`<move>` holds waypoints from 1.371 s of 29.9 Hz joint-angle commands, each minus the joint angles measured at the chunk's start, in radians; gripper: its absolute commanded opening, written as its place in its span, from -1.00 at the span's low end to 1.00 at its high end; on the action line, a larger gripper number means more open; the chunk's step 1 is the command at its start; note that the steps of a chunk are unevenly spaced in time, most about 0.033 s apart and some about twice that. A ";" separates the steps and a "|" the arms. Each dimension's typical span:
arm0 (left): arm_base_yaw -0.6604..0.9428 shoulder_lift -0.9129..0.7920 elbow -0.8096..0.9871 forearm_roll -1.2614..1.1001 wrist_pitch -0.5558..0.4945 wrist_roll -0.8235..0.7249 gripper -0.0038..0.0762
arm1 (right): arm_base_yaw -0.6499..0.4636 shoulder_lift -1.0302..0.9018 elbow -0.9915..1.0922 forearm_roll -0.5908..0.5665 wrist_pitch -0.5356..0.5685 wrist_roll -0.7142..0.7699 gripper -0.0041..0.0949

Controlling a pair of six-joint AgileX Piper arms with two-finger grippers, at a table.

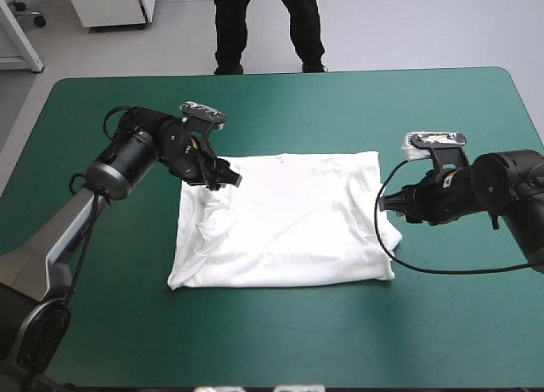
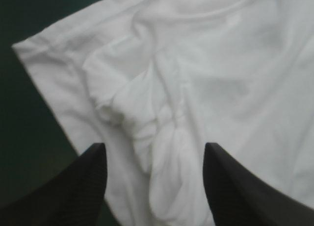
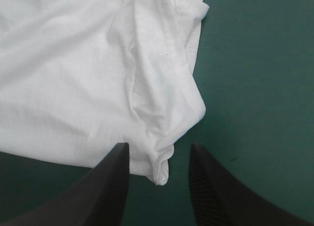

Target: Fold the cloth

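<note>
Just one T-shirt (image 1: 289, 226), two hands (image 1: 225, 178) (image 1: 385, 207)

The left arm (image 1: 51, 247) enters over the near left corner of the table (image 1: 280, 94) and slants up toward the far edge. Its wrist is bent inward, so the left gripper (image 1: 224, 178) points toward the right edge and slightly down, in the table's left half and nearer the far edge than the near one. Its black fingers (image 2: 78, 187) stand wide apart. The right arm (image 1: 514, 188) crosses the right edge about midway along it and lies almost level, pointing toward the left edge. The right gripper (image 1: 388, 207) faces the left one, well apart from it. Its black fingers (image 3: 105, 187) are parted too, with a narrower gap.
</note>
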 commanded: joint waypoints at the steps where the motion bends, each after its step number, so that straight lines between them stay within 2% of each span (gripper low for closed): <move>1: 0.000 -0.098 0.003 0.077 0.062 -0.071 0.16 | -0.005 -0.027 -0.033 0.001 -0.024 0.006 -0.15; 11: 0.000 -0.285 0.282 0.070 0.062 -0.202 0.16 | -0.005 -0.027 -0.033 0.001 -0.024 0.013 -0.15; 19: 0.000 -0.363 0.509 -0.042 -0.005 -0.243 0.16 | -0.005 -0.027 -0.033 0.001 -0.011 0.013 -0.15; 31: 0.000 -0.357 0.680 -0.040 -0.179 -0.294 0.16 | -0.005 -0.027 -0.033 0.001 0.023 0.007 -0.15; 41: 0.000 -0.243 0.726 -0.035 -0.243 -0.317 0.15 | -0.005 -0.027 -0.033 0.001 0.044 0.007 -0.15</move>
